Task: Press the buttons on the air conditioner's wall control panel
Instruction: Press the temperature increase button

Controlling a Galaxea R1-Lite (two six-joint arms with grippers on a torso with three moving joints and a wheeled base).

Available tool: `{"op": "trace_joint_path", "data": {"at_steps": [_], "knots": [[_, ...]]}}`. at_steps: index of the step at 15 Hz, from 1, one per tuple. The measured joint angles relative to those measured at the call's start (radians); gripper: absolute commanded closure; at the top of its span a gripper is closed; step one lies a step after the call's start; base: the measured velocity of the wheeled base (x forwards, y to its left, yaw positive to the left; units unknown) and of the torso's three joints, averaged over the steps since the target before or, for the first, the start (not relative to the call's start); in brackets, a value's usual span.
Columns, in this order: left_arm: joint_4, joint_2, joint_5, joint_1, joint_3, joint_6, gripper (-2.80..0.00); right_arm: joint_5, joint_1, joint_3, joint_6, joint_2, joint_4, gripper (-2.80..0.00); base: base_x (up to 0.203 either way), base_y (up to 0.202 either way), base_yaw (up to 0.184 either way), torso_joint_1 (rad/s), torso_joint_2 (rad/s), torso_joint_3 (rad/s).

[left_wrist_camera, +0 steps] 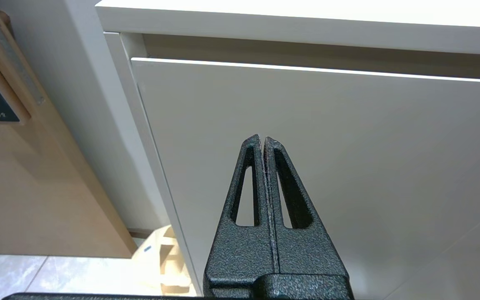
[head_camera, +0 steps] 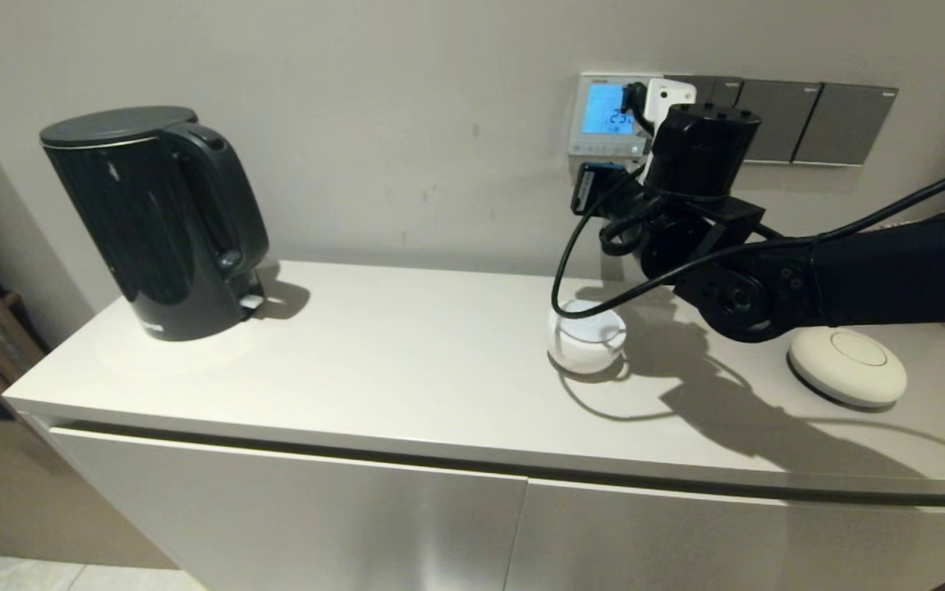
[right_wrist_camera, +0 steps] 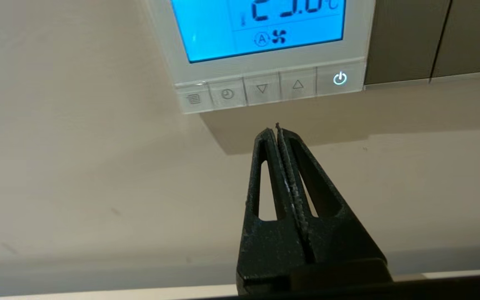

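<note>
Where the head view looks down on the smooth white cabinet top [head_camera: 406,345], the air conditioner's wall control panel [head_camera: 607,115] sits on the beige wall with its screen glowing blue, beside flat dark grey switch plates [head_camera: 817,121]. The right arm reaches up to it, its bulky black wrist covering the panel's right edge. A glossy black kettle [head_camera: 156,217], a small round white cup [head_camera: 587,336] and a flat cream disc [head_camera: 847,367] stand on the top.

In the left wrist view, the left gripper [left_wrist_camera: 263,139], rough black and wedge-shaped, is clenched empty before a plain cabinet door [left_wrist_camera: 348,166].

In the right wrist view, the right gripper [right_wrist_camera: 276,130] is pinched closed on nothing, its tip just below the buttons [right_wrist_camera: 265,88], a pale strip of five squares; whether it touches the wall cannot be told.
</note>
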Motion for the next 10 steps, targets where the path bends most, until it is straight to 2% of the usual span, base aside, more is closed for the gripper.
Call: {"op": "trace_joint_path", "data": {"at_steps": [10], "knots": [[0.000,0.000,0.000,0.000,0.000,-0.001,0.00,0.001,-0.013,-0.016,-0.002,-0.018,0.004,0.00,0.000,0.000,0.000,0.000,0.00,0.000]]}}
